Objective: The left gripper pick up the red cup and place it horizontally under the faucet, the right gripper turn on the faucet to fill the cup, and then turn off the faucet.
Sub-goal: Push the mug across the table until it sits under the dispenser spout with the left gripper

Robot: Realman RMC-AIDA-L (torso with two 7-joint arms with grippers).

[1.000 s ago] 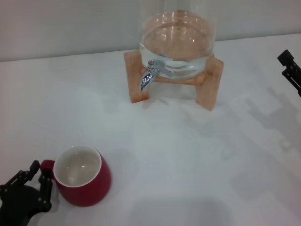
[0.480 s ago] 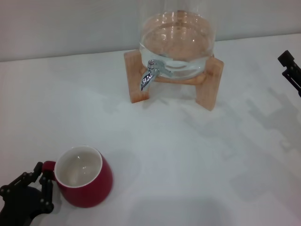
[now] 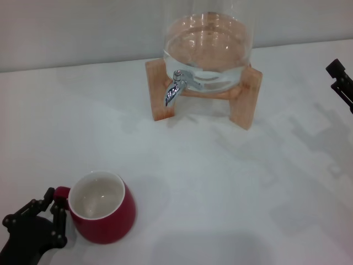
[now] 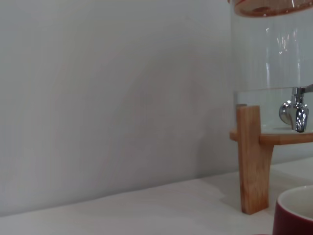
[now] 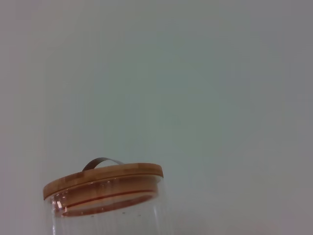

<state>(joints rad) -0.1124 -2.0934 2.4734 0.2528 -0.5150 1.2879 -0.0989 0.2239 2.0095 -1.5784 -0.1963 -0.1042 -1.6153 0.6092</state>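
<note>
The red cup [image 3: 103,215], a small pot-bellied glossy ceramic mug with a smooth white inside, stands upright on the near left part of the white table [image 3: 220,182], its mouth facing up and its short axis vertical. Its small red loop handle [image 3: 60,193] points toward the robot's left. In the left wrist view only a slice of its red wall and pale rim [image 4: 296,213] shows.

The left gripper [image 3: 41,218], a black claw of jointed links, sits right beside that handle with its fingers [image 3: 58,223] drawn in around the loop, pinching it. The cup's base appears to rest on the table.

Well beyond the cup, toward the back of the table, stands the clear round glass dispenser jar [image 3: 208,49] with water in it, carried on a pale wooden stand [image 3: 245,102] with square-cut legs. The faucet [image 3: 175,88], a shiny chrome spigot, sticks out of the jar's front and angles down. The right wrist view shows the jar's round bamboo lid [image 5: 102,183] with a thin metal strap handle.

The right gripper [image 3: 341,83], black and blocky, hangs at the table's far right edge; its jaws are spread.
</note>
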